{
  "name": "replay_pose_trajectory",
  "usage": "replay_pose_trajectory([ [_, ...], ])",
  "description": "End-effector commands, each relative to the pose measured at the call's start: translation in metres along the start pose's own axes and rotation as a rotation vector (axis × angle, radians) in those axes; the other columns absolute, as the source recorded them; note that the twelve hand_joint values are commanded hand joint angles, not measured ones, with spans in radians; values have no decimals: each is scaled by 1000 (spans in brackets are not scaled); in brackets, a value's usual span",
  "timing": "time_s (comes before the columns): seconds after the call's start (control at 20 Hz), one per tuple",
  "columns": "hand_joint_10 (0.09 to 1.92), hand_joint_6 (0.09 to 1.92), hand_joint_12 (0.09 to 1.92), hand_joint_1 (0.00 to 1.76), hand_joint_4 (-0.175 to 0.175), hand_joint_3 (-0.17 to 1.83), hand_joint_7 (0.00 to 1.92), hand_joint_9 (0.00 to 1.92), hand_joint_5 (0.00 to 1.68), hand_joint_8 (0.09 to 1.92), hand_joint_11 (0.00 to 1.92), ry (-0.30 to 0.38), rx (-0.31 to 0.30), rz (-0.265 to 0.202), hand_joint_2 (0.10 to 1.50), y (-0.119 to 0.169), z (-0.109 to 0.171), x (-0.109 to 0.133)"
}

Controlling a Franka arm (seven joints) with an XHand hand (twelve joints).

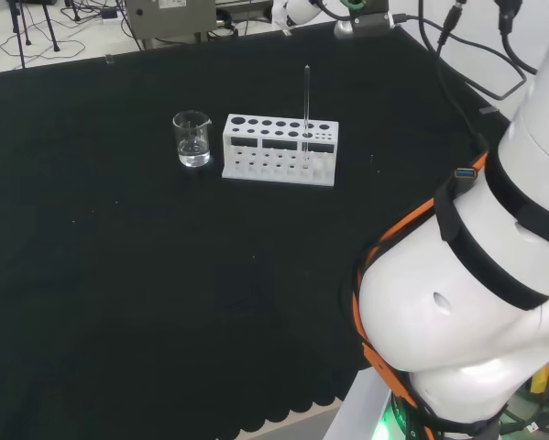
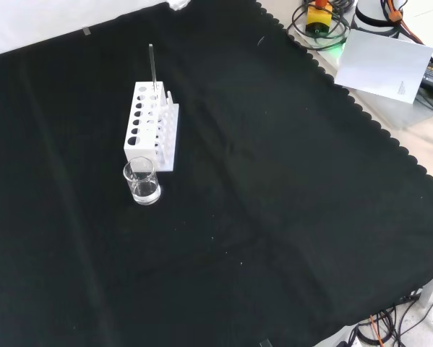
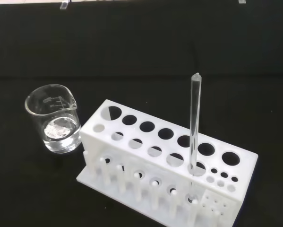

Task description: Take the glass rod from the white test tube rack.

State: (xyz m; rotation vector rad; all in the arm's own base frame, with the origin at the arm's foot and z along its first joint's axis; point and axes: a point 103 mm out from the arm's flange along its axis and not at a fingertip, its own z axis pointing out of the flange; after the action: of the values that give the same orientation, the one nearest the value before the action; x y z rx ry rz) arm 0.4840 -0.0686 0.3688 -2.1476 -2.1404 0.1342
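Note:
A white test tube rack [image 1: 279, 150] [image 2: 150, 126] [image 3: 169, 165] with two rows of round holes stands on the black cloth. A clear glass rod [image 1: 306, 105] [image 2: 152, 65] [image 3: 194, 123] stands upright in a hole near one end of the rack, rising well above its top plate. In the wrist view the rod sits in the front row, close to the end with the small holes.
A small clear glass beaker [image 1: 192, 139] [image 2: 142, 181] [image 3: 55, 125] with a little clear liquid stands right beside the rack's other end. The arm's white links [image 1: 480, 275] fill the head view's right. White paper [image 2: 386, 65] and cables lie past the cloth's scalloped edge.

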Motion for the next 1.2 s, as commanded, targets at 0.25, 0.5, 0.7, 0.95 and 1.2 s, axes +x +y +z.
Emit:
replay_pose_trajectory([
  [0.25, 932, 87, 1436, 528, -175, 462, 374, 658, 238, 1028, 309, 8, 23, -5, 976, 41, 29, -33],
  [0.5, 947, 87, 1433, 530, -175, 463, 427, 726, 275, 1041, 318, 3, 57, -5, 978, 48, 42, -41],
  [0.7, 953, 87, 1432, 531, -175, 463, 452, 760, 289, 1048, 318, 33, 46, -21, 980, 37, 54, -44],
  [0.95, 955, 87, 1432, 535, -175, 463, 511, 814, 300, 1057, 314, 36, 76, -9, 981, 30, 68, -47],
  [1.2, 962, 87, 1433, 539, -175, 463, 592, 883, 318, 1071, 308, 44, 95, -19, 983, 24, 79, -45],
])
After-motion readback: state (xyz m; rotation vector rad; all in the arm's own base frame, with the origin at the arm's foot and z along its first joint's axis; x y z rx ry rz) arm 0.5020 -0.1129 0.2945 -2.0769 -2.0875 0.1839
